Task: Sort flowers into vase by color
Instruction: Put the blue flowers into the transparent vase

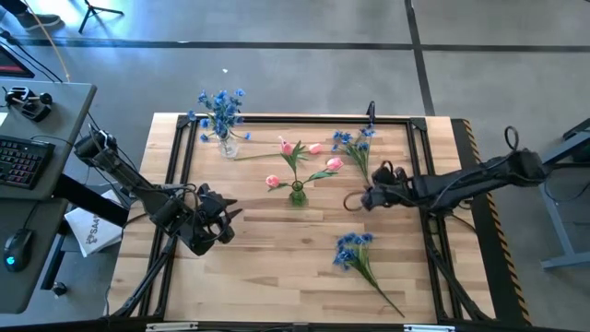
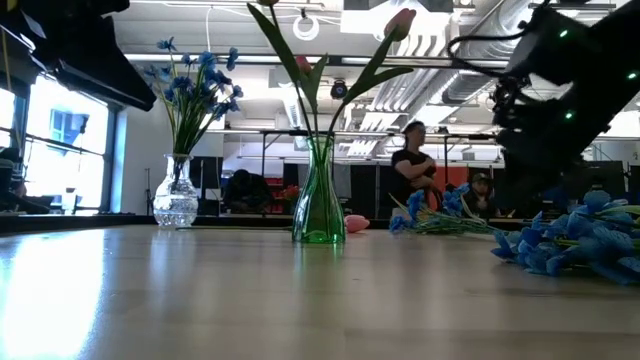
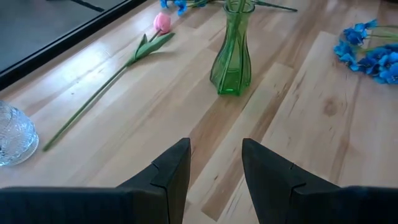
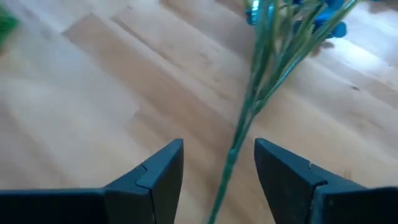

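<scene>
Your right claw [image 4: 219, 163] hangs parted over the bench [image 1: 277, 249] with a blue spray's stem [image 4: 239, 134] running between its unclenched fingers, while your left claw [image 3: 216, 163], parted and empty, faces the green vase [image 3: 232, 53] of pink tulips [image 1: 304, 161] mid-bench.

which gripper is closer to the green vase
Left, narrowly. The left gripper is open beside the green vase, pointing at it; the right gripper, open over a blue spray's stem, sits on the other side.
</scene>
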Robot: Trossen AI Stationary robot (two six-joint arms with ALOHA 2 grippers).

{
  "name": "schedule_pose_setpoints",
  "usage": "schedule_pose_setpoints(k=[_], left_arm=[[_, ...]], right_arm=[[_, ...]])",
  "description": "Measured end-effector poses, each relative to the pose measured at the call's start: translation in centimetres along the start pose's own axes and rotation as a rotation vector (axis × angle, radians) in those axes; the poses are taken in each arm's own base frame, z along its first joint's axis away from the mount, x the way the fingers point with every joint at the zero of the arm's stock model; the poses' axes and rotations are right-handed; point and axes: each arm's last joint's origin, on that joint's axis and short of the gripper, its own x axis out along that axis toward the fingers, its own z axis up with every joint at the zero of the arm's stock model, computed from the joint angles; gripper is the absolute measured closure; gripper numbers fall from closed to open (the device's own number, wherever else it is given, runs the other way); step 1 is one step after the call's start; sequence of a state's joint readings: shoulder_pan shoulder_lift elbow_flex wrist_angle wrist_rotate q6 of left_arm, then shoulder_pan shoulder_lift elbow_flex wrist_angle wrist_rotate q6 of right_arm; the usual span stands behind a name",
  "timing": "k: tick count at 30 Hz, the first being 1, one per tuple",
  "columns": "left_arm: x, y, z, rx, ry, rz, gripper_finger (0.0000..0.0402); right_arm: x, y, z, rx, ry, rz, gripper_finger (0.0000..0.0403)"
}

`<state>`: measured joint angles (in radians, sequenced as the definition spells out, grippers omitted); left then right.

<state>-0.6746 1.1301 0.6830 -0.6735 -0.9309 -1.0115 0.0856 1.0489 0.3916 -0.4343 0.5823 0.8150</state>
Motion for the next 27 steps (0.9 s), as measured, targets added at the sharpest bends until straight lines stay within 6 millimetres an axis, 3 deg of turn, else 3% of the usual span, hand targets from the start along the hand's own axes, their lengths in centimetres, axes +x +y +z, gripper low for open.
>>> schedule_pose_setpoints(k=[7,17,27], left_arm=[[0.0,-0.1,0.1,-0.012,-0.006,-0.007,0.0271],[0.0,-0.1,0.1,-0.016,-0.008,-0.010,0.0271],[0.0,-0.2,0.1,-0.006,-0.011,-0.008,0.0271]], right_arm=[[2.5,-0.6,1.0,0.007,0.053,-0.014,0.0225],[5.1,-1.1,0.9,-0.010,0.112,-0.100,0.0269],[6.1,-1.3,0.9,-0.007,0.135,-0.109,0.0392]])
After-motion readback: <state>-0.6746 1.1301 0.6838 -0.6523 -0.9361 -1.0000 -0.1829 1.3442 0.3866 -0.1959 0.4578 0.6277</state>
